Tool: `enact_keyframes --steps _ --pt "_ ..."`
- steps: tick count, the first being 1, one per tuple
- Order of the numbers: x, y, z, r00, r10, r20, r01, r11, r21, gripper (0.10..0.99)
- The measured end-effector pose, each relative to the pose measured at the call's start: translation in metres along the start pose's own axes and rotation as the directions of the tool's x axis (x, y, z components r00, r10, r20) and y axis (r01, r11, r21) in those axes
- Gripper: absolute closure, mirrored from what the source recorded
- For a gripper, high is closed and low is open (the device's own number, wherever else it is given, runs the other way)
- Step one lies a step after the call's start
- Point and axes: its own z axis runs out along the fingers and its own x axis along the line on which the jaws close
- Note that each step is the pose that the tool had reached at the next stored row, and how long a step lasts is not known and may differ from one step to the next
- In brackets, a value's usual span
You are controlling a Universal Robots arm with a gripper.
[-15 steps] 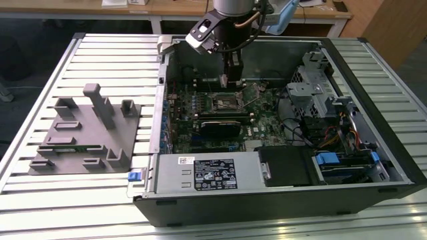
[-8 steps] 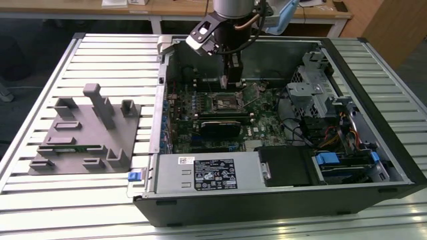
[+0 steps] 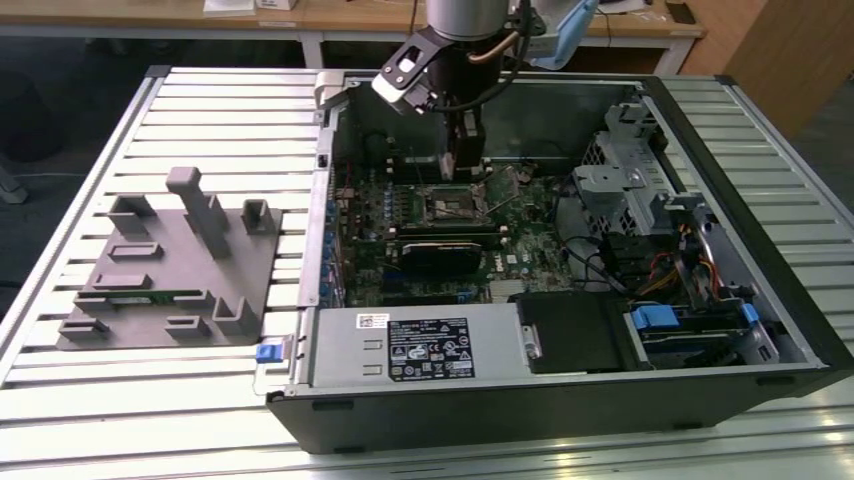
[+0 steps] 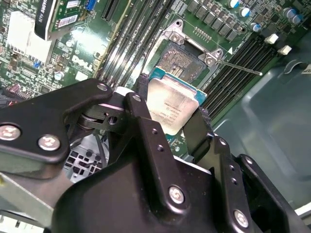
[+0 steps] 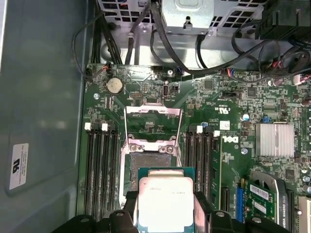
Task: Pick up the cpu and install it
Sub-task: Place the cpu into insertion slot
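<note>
We hold the cpu [image 4: 171, 103] tight in our pincer [image 3: 461, 168].
Between the fingers [image 4: 146, 126] we see its shiny silver top and green rim; just under the pincer sits the open socket [image 4: 187, 57], with long memory slots [image 5: 99, 170] beside.

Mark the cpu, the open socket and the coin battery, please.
cpu [image 5: 166, 203]: first wrist view, middle of its silvery lid.
open socket [image 5: 148, 160]: first wrist view, its exposed contact bed.
coin battery [image 5: 115, 86]: first wrist view, centre of its round face.
</note>
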Motion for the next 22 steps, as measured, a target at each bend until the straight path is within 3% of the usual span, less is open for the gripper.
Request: enact_keyframes --steps 10,22 --pt "0.0076 -0.0008 0.0146 1.0 0.0 -0.0002 0.0 1.0 0.0 0.545" --pt "0.008 -0.0015 0.027 1.0 -0.003 -0.0002 0.003 1.0 0.0 0.545"
